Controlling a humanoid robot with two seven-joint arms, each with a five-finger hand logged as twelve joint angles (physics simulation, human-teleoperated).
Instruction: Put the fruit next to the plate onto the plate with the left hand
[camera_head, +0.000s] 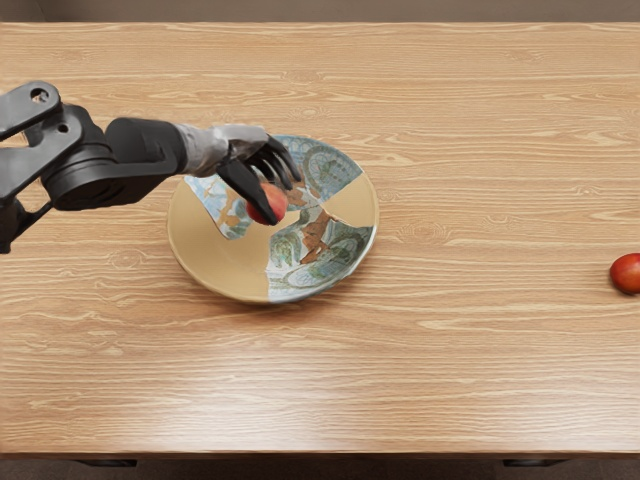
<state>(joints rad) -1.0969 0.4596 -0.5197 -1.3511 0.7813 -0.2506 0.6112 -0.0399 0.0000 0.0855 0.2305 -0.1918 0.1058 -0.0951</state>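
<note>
Tan plate with blue-green patterned wedges; red fruit; light woodgrain table

You get bright, uneven light across whole table; wood grain washes out in glare near front edge. Light falls from above: plate throws thin, soft shadow along its lower rim. Left hand renders very dark, so you see little detail in fingers; fruit reads bright red against them. Tabletop looks somewhat glossy. Table edges run straight. Render crisp and clean. Deep shade under table's front edge. Second fruit clipped by right border.
</note>
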